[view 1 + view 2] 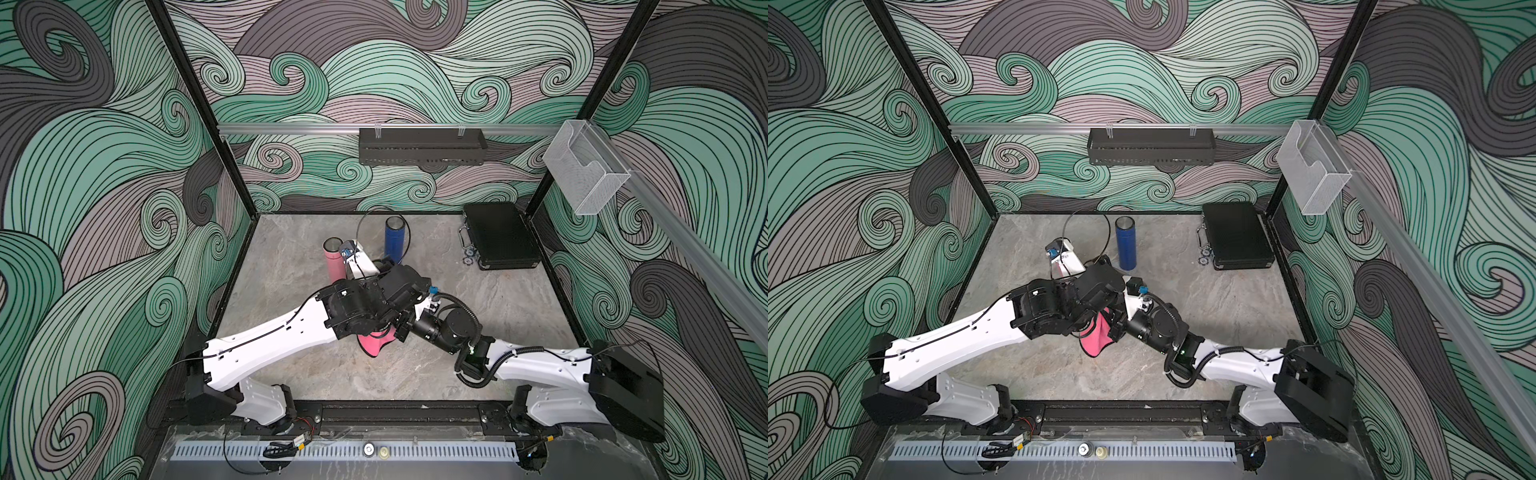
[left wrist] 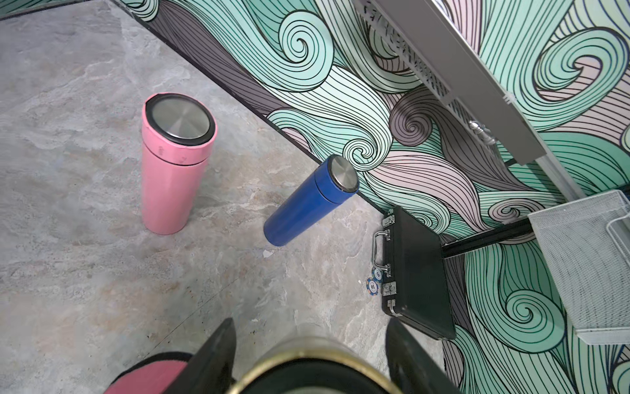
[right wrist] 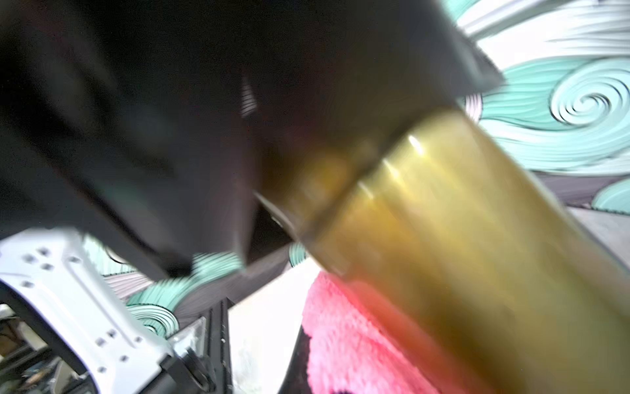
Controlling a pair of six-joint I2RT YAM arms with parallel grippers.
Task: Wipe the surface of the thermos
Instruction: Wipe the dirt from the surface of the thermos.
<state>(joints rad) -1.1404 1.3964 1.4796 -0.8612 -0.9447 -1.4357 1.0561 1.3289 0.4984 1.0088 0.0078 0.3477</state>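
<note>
A gold thermos [image 2: 313,344] stands between the two black fingers of my left gripper [image 2: 311,327], which is shut on its upper part. In the right wrist view the gold thermos [image 3: 460,238] runs slantwise, with a pink cloth [image 3: 358,341] pressed against its side. My right gripper [image 1: 1115,330] is shut on that pink cloth [image 1: 1096,340], which hangs below the crossed wrists in both top views. The thermos itself is hidden under the arms there.
A pink thermos [image 2: 174,170] and a blue thermos [image 2: 306,204] stand upright behind the arms. At the back right lies a black case [image 1: 500,235] with poker chips [image 1: 467,255] beside it. A black shelf [image 1: 422,145] and a white mesh bin [image 1: 586,166] hang on the walls.
</note>
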